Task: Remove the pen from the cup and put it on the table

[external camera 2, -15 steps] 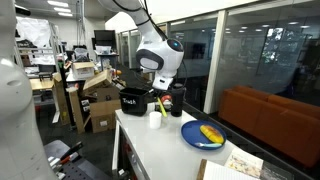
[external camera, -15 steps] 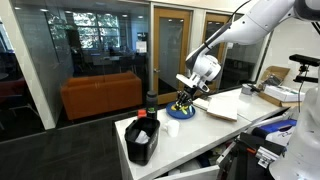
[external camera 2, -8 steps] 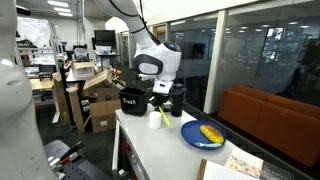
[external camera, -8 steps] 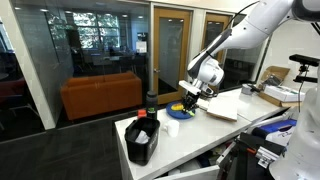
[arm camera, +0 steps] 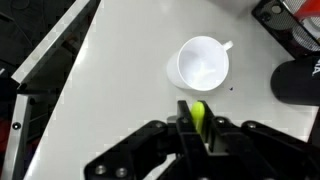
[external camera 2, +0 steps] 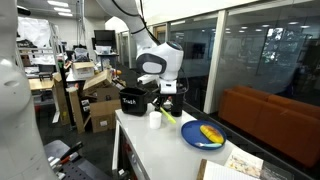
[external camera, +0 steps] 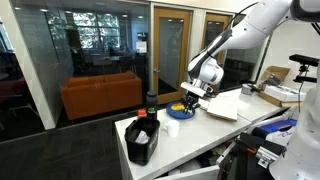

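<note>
1 pen (arm camera: 199, 112), yellow-green, pinched between the pincer (arm camera: 198, 127) fingers. It's out of the cup (arm camera: 203, 64), just beside it over the desk (arm camera: 110, 90). Can't tell if the tip touches the desk.

1 cup, white, upright on the desk, empty in the wrist view.

1 black cylinder (arm camera: 296, 80) standing near the cup.

1 blue plate (external camera 2: 203, 135), in an exterior view on the side of the pincer away from the cup. One yellow item lies on it.

1 black bin (external camera: 142, 140) near the cup at the desk end, something white in it, can't identify.
</note>
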`<state>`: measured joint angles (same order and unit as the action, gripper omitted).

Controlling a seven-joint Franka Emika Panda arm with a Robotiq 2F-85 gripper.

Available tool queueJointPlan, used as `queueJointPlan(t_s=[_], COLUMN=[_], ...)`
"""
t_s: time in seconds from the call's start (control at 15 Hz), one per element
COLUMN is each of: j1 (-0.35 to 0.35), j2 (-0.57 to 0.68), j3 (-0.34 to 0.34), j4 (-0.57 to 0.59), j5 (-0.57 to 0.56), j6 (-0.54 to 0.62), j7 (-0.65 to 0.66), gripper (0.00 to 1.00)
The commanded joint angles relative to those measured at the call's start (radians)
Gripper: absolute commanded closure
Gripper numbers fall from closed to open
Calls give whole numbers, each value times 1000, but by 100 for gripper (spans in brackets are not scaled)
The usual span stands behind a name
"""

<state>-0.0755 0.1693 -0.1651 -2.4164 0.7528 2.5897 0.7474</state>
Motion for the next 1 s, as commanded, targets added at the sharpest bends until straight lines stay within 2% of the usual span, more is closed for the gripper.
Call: queueJointPlan(t_s=[0.0,0.33,0.93], j1=[-30,-50,-67], j2=[28,83,217], j3=[4,-12,-42], j4=[39,89,184], j5=[-66,-203,-426], j6=[-54,-114,-137], j7=[-98,-186,-293], gripper=[97,97,97])
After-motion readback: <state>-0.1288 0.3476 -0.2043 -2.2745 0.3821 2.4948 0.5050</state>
